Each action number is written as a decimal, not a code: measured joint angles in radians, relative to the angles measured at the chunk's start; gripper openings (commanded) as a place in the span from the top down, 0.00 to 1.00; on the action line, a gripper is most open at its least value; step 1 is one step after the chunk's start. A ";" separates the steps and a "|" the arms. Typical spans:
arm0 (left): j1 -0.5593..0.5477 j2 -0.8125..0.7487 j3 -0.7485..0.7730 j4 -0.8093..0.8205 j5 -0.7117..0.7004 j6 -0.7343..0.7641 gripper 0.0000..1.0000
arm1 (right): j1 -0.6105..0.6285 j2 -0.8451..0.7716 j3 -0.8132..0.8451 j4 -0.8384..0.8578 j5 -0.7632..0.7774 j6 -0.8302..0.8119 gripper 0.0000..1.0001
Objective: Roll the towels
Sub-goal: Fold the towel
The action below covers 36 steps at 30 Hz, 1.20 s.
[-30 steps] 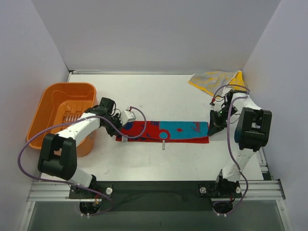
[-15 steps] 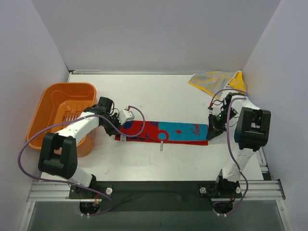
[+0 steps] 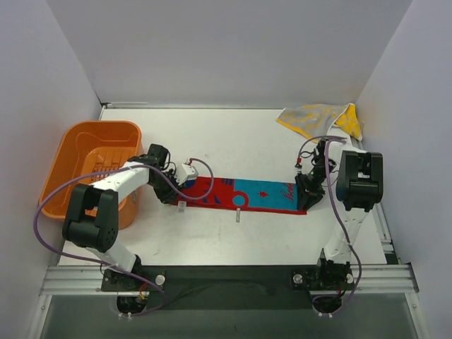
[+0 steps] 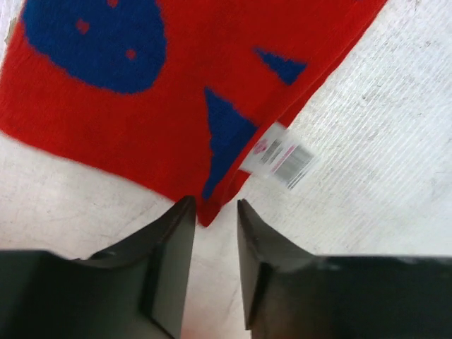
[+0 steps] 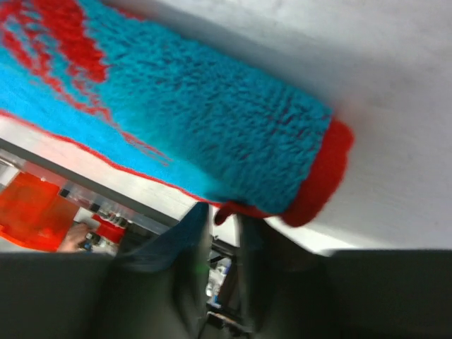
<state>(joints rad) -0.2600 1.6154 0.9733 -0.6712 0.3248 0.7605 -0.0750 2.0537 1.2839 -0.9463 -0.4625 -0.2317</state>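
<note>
The red and turquoise towel (image 3: 244,193) lies flat across mid-frame on the desk (image 3: 233,141), with the left pincer (image 4: 215,206) slightly spread at its red corner, the right pincer (image 5: 222,212) narrowly parted at its turquoise end, and the yellow towel (image 3: 318,116) crumpled at the upper right.

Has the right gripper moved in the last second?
Yes. The right gripper slid slightly left, away from the table's right edge, over the red and turquoise towel's end.
</note>
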 measured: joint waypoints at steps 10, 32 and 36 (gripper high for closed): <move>0.011 -0.075 0.040 -0.044 0.036 -0.078 0.39 | -0.034 -0.117 0.080 -0.024 0.013 -0.015 0.62; -0.027 0.159 0.114 0.229 -0.043 -0.409 0.61 | 0.036 0.135 0.372 0.101 0.173 0.104 0.74; -0.100 0.156 0.114 0.227 -0.061 -0.400 0.56 | 0.031 0.158 0.443 0.132 0.198 0.095 0.61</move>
<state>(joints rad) -0.3603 1.7718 1.0874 -0.4442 0.2642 0.3603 -0.0444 2.2116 1.7264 -0.8146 -0.2649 -0.1364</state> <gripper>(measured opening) 0.417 0.324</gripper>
